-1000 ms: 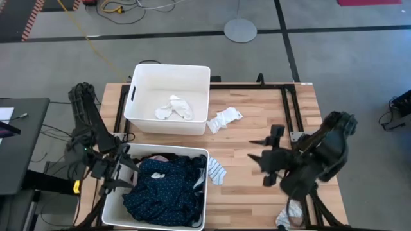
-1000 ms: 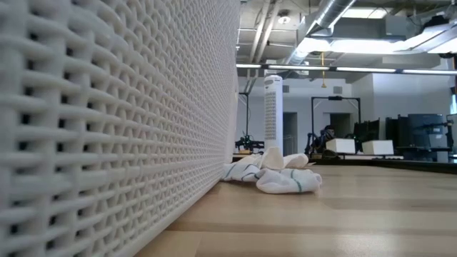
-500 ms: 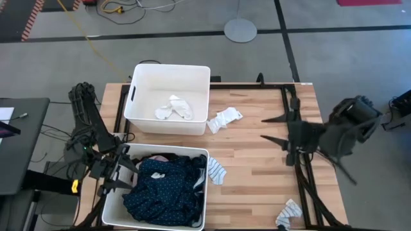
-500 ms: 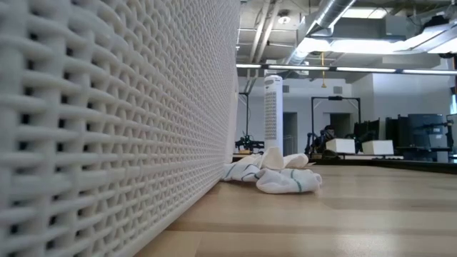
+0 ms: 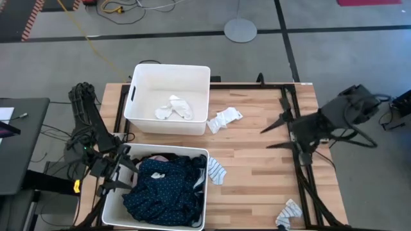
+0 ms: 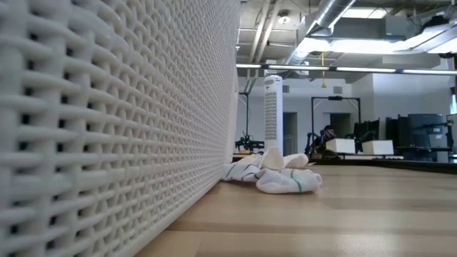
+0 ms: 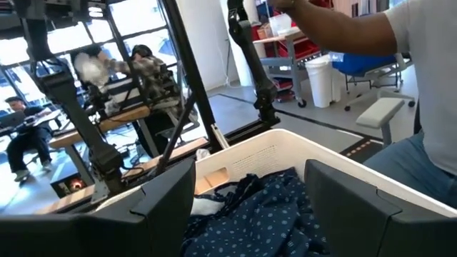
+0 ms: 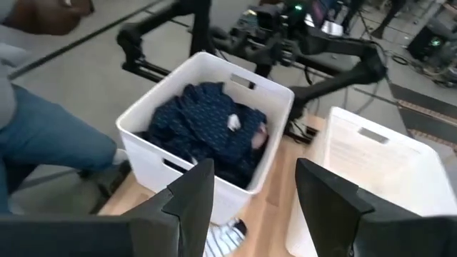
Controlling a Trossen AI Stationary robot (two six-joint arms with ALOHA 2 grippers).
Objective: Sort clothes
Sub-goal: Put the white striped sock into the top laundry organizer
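A navy dotted garment (image 5: 164, 189) fills the near white bin (image 5: 204, 192); it also shows in the left wrist view (image 7: 264, 214) and the right wrist view (image 8: 207, 128). White socks (image 5: 173, 109) lie in the far bin (image 5: 170, 69). On the table lie a white sock pair (image 5: 225, 119) (image 6: 275, 175), a striped sock (image 5: 216, 172) beside the near bin, and another striped sock (image 5: 289, 213) near the front right edge. My left gripper (image 5: 119, 170) (image 7: 250, 207) stands open at the near bin's left wall. My right gripper (image 5: 273, 135) (image 8: 250, 207) hangs open above the table's right part, holding nothing.
Black rails (image 5: 292, 128) run along the table's right and far sides. A person (image 7: 400, 86) stands close beside the near bin. The bin's woven wall (image 6: 107, 128) fills the left of the low view. Bare wood (image 5: 250, 186) lies between the bins and the right arm.
My right gripper has risen and drawn back from the table's near middle toward the far and right edges, turning as it went, its fingers still open. The striped sock near the front right edge now lies uncovered by the arm.
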